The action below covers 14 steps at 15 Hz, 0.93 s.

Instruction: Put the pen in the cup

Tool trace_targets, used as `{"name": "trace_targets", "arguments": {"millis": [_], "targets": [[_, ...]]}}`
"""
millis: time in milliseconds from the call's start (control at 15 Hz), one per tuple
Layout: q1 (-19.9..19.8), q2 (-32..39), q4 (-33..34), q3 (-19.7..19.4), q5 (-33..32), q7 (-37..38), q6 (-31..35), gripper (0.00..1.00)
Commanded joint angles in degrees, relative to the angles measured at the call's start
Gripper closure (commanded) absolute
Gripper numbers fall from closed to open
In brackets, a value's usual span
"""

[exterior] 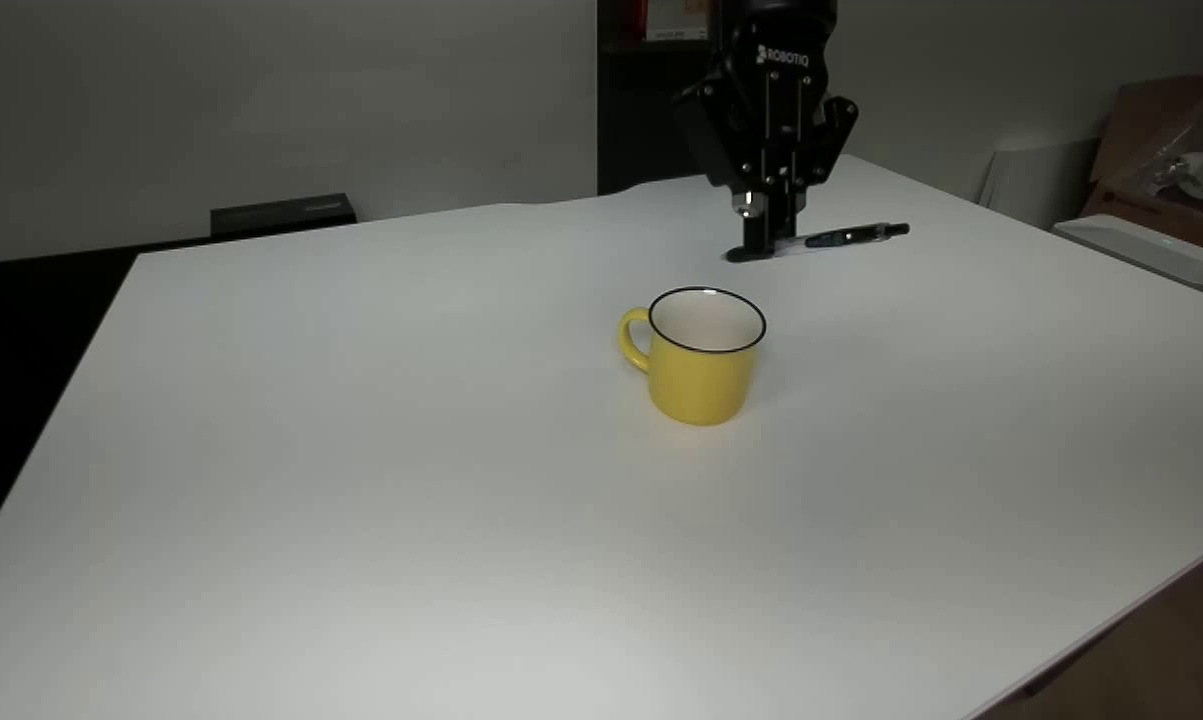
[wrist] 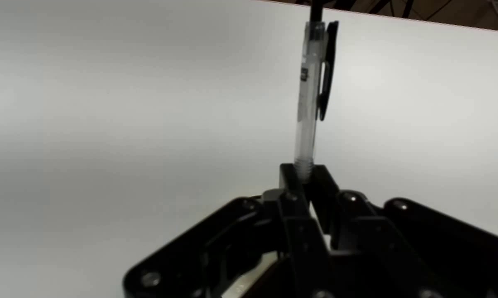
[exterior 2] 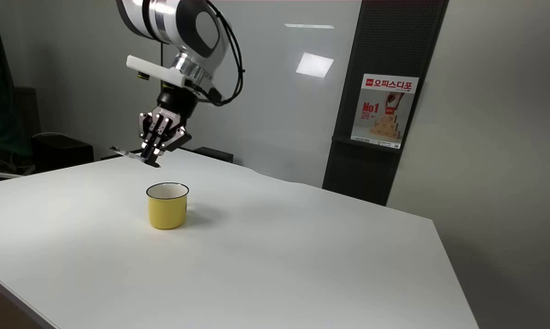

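The pen has a clear body with a black clip and dark ends. My gripper [wrist: 303,174] is shut on it near one end. The pen [wrist: 308,103] points away from the fingertips in the wrist view. In both exterior views the pen [exterior: 856,236] [exterior 2: 126,153] lies nearly level, and a short dark end sticks out past the gripper [exterior: 769,240] [exterior 2: 150,159]. The gripper appears above the table, behind the cup. The yellow cup [exterior: 701,385] stands upright with its dark rim up; it also shows in an exterior view [exterior 2: 167,214]. In the wrist view the gripper hides most of it.
The white table [exterior: 361,480] carries the cup. A black box [exterior: 283,214] lies past its far edge. A cardboard box [exterior: 1161,150] and a white tray [exterior: 1151,252] stand beyond another edge. A dark panel with a poster [exterior 2: 384,112] stands behind the table.
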Motion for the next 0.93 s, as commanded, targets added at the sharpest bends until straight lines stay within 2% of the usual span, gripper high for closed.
{"name": "trace_targets", "arguments": {"millis": [0,867], "targets": [[-1.1,5.9,7.2,-0.4,3.2,3.4,-4.5,0.97],[-4.2,18.0,18.7,-0.9,10.9,7.5,-7.0,0.97]]}}
